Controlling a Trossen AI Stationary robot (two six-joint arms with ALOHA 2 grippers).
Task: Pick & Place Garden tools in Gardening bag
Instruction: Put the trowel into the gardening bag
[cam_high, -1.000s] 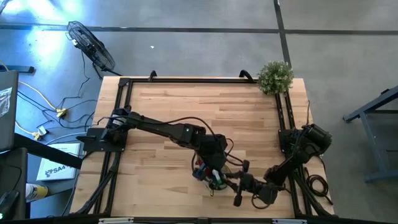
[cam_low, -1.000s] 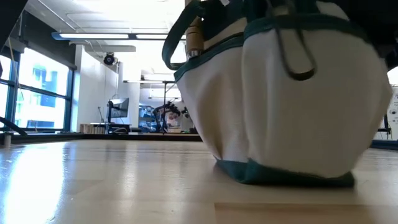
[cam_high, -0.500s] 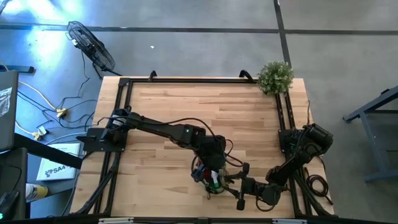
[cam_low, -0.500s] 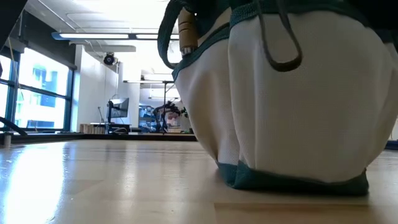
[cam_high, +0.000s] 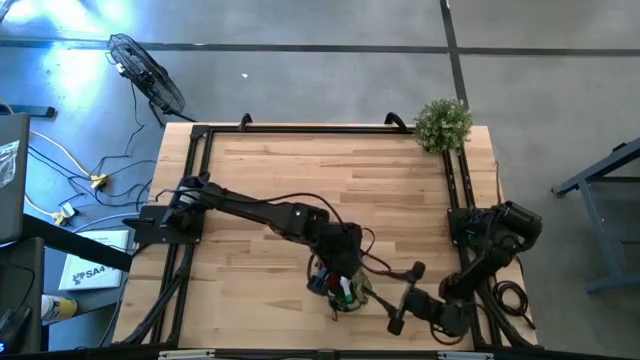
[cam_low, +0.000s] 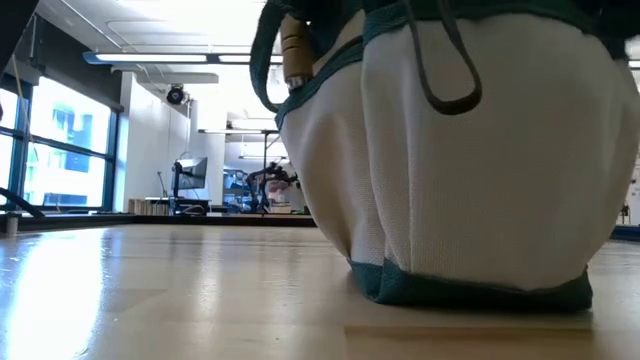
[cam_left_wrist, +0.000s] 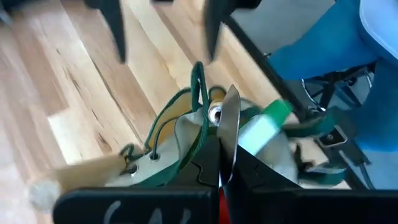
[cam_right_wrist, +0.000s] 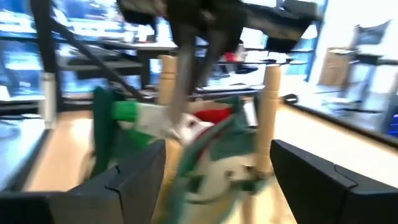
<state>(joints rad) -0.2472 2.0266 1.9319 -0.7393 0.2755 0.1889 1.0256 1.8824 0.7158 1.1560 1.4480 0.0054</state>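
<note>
Right wrist view: wooden-handled tools (cam_right_wrist: 271, 112) upright in gardening bag (cam_right_wrist: 214, 168).

1. Left arm stretched from its base at the table's left edge, across toward the near middle, ending right over the bag (cam_high: 342, 290).
2. Left gripper (cam_high: 341, 272) pointed down at the bag's open top, fingers (cam_left_wrist: 225, 167) pressed together, dark and narrow.
3. Right arm folded back from its base at the table's right edge, elbow bent, forearm low near the front edge.
4. Right gripper (cam_high: 405, 297) just beside the bag on its right, clear of it, fingers (cam_right_wrist: 134, 177) spread wide, nothing between them.
</note>
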